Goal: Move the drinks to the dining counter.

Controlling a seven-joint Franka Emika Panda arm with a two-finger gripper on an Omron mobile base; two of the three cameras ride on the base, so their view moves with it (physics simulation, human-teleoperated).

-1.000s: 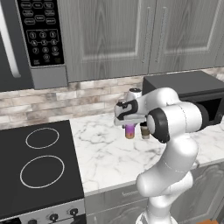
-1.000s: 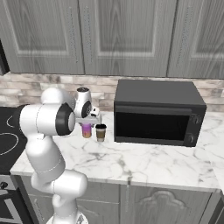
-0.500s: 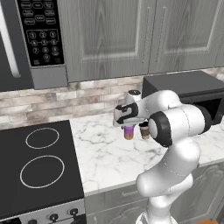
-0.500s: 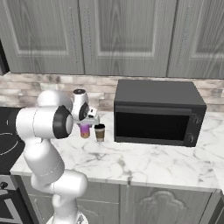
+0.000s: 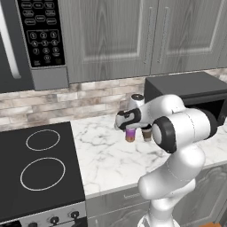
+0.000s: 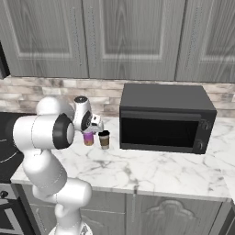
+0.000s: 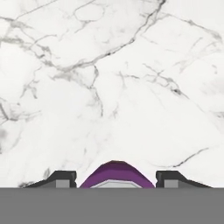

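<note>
The gripper point(image 5: 130, 129) is being held low over the white marble tabletop point(image 5: 104, 162), and the can point(image 5: 130, 135) is being gripped between its two dark fingers. In the hand view the can's point(image 7: 116, 175) purple shoulder and silver top are being framed by a fingertip point(image 7: 59, 179) on either side, with veined marble spread out beyond it. From the left base view the lower part of the can is being shown hanging under the hand, purple above and orange below; whether its base is touching the marble or being held just clear cannot be told.

The cup point(image 6: 104, 139), brown with a black lid, is being left standing upright on the tabletop just beside the can point(image 6: 88, 138), on the microwave's side of it, and the two appear apart. Both drinks are being kept toward the back edge of the tabletop, near the brick backsplash point(image 5: 80, 99), and close to the left front corner of the black microwave point(image 6: 165, 117), which is sitting against the wall with its door closed.

The stove point(image 5: 37, 170) is being seen at the tabletop's left end, its two ring burners bare. Grey cabinet doors point(image 6: 133, 39) are being shown closed above, and an over-range microwave point(image 5: 37, 42) with a keypad is hanging over the stove. The arm's point(image 5: 181, 133) white elbow is being held between the camera and the cup point(image 5: 146, 133) in the left base view, so part of that drink is being hidden there.
</note>
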